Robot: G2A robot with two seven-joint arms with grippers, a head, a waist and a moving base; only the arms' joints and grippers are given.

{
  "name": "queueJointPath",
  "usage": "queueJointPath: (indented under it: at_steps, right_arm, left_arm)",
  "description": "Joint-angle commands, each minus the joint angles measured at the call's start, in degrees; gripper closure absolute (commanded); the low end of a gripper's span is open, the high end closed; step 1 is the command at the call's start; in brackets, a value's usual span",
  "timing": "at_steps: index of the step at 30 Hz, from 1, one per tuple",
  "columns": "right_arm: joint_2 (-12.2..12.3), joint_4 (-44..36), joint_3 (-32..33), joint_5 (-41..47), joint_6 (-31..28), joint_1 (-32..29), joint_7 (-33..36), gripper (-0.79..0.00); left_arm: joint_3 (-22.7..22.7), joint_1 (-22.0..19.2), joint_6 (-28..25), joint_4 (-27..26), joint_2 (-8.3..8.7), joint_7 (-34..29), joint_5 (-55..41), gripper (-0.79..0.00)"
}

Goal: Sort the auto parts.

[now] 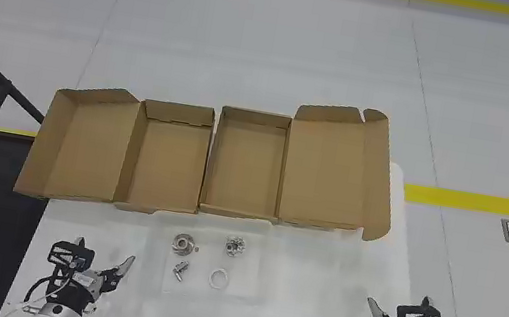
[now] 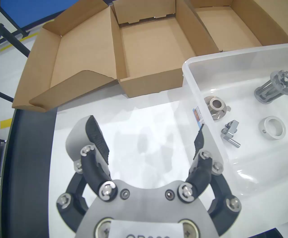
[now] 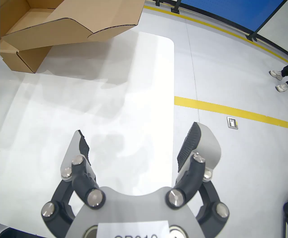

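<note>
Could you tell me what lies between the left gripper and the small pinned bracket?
Only the wall of the clear bin separates the left gripper from the bracket, per the left wrist view.

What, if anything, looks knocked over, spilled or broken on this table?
Nothing stands out. The hub, bracket, ring and cage-like cylinder lie apart inside the clear tray, none spilled outside it. The two cardboard boxes sit open and empty, side by side.

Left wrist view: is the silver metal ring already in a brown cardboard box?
No, the silver metal ring lies in the clear plastic tray, outside the brown cardboard box next to it.
</note>
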Motion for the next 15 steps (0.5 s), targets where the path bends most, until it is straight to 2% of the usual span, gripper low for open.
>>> queueJointPath:
  at_steps: [1, 5, 10, 15]
  right_arm:
    - [0.0, 0.0, 0.0, 0.0, 0.0, 0.0, 0.0, -0.784]
    - [0.05, -0.77, -0.04, -1.7, 0.08, 0.18, -0.67, -0.785]
    - [0.38, -8.46, -1.65, -16.54, 1.01, 0.23, -1.29, -0.785]
    - [0.69, -16.34, -4.9, -28.71, -3.92, 3.54, 5.69, -0.785]
  left_arm:
    - [0.0, 0.0, 0.0, 0.0, 0.0, 0.0, 0.0, -0.784]
    - [-0.02, -0.06, -0.39, -0.16, 0.0, 0.34, -0.16, -0.785]
    - [-1.1, 0.57, 0.01, -0.5, -0.06, 2.43, 0.79, -0.785]
    - [-2.67, 1.38, 0.35, -1.0, -0.17, 4.62, 0.1, -0.785]
